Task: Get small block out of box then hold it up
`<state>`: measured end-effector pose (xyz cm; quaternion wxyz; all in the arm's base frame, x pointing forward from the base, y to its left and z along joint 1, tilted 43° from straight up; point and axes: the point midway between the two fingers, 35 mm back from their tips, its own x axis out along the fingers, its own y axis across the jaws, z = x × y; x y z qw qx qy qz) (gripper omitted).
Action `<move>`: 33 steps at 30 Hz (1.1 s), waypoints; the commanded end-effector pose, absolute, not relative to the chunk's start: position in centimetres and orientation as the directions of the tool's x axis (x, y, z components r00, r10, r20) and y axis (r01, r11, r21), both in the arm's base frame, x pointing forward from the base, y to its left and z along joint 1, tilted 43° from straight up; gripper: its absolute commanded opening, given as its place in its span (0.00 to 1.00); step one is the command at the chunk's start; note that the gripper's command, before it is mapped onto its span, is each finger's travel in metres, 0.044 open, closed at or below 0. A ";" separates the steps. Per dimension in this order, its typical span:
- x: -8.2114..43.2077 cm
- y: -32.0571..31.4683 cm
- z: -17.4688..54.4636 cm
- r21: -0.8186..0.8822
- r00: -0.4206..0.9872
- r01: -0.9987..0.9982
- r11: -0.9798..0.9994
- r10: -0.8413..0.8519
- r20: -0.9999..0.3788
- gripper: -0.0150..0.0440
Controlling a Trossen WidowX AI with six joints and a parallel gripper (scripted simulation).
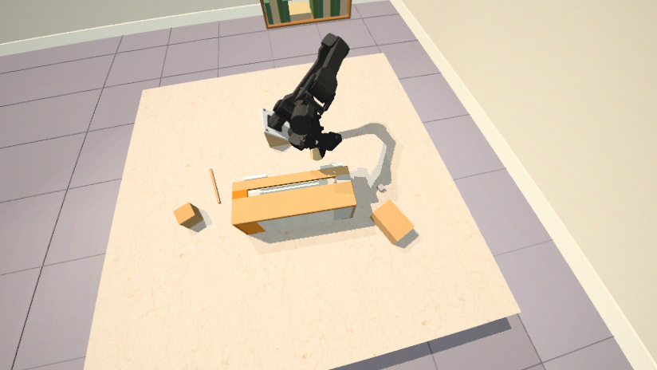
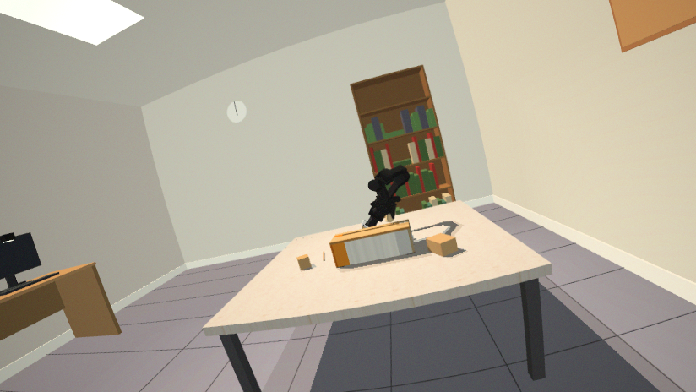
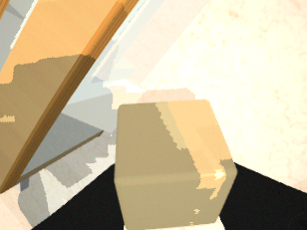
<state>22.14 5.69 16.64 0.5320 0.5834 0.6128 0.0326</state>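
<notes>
The small tan block (image 1: 316, 155) (image 2: 389, 218) (image 3: 166, 143) is between the fingers of my gripper (image 1: 317, 151) (image 3: 164, 168), which is shut on it. The block is raised off the table, behind the box as the top camera sees it. The orange box (image 1: 294, 202) (image 2: 339, 254) (image 3: 47, 41) stands upright on the table (image 1: 206, 293) (image 2: 291, 296). In the wrist view its top edge runs along the left, with a gap to the block. The fingertips are partly hidden behind the block in the wrist view.
An orange block (image 1: 393, 220) (image 2: 442, 244) lies right of the box. A smaller wooden cube (image 1: 186, 214) (image 2: 303, 262) and a thin stick (image 1: 214, 185) (image 2: 323, 256) lie left of it. The arm's pale base plate (image 1: 266, 121) is behind the box.
</notes>
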 end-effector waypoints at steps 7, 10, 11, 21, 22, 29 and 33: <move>22.2 4.8 17.2 0.438 0.263 0.899 0.023 0.771 -0.580 0.25; 22.1 4.6 17.3 0.350 0.269 0.934 -0.067 0.776 -0.570 0.25; 22.1 4.5 17.4 0.318 0.271 0.943 -0.097 0.778 -0.567 0.25; 22.1 3.6 17.9 -0.024 0.295 0.932 -0.363 0.794 -0.532 0.25; 22.1 3.6 18.0 -0.060 0.298 0.921 -0.385 0.795 -0.528 0.25; 22.1 2.9 18.4 -0.310 0.319 0.801 -0.512 0.804 -0.502 0.25; 22.1 2.6 18.7 -0.445 0.333 0.701 -0.557 0.808 -0.487 0.25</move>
